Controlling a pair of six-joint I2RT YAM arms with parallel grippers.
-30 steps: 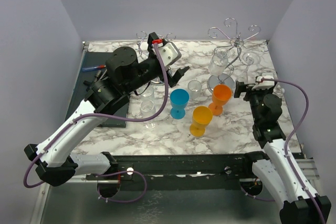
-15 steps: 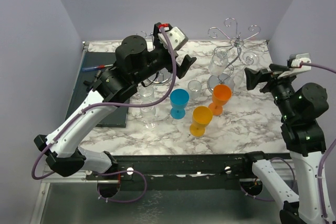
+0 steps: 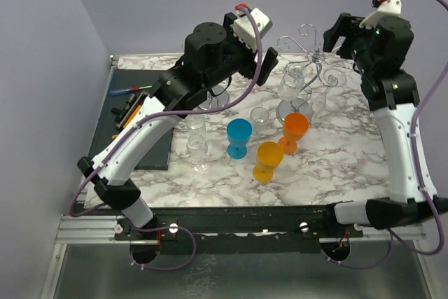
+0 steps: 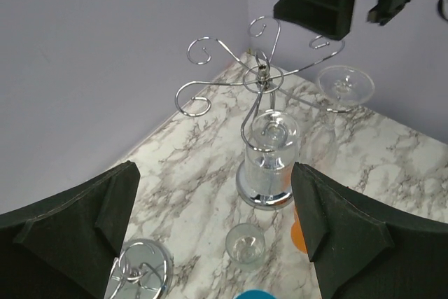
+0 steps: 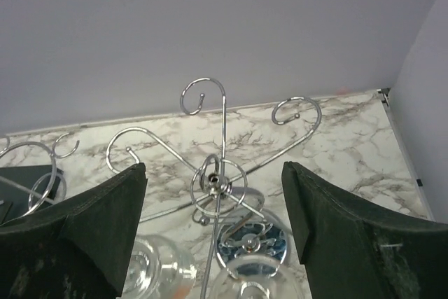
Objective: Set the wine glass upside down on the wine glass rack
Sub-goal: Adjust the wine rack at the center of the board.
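Note:
The chrome wine glass rack [image 3: 315, 54] stands at the back right, its curled hooks spread out from a hub [image 5: 215, 181] [image 4: 260, 75]. Two clear glasses hang upside down on it [image 3: 290, 83] [image 3: 334, 78]. Clear wine glasses stand upright on the marble [image 3: 260, 118] [image 3: 199, 148] [image 3: 195, 121]. My left gripper [image 3: 264, 68] [image 4: 213, 215] hovers open and empty left of the rack, high above one small clear glass [image 4: 245, 246]. My right gripper [image 3: 334, 33] [image 5: 213, 197] hangs open and empty just above the rack's hub.
Blue [image 3: 239, 136], yellow [image 3: 269, 159] and orange [image 3: 295, 131] goblets stand mid-table in front of the rack's base [image 3: 292, 110]. A second chrome stand [image 4: 140, 271] sits at the back left. A dark mat [image 3: 140, 131] with tools lies on the left.
Both arms swung toward the back. The right gripper climbed to above the rack. The left gripper moved back and right toward the rack.

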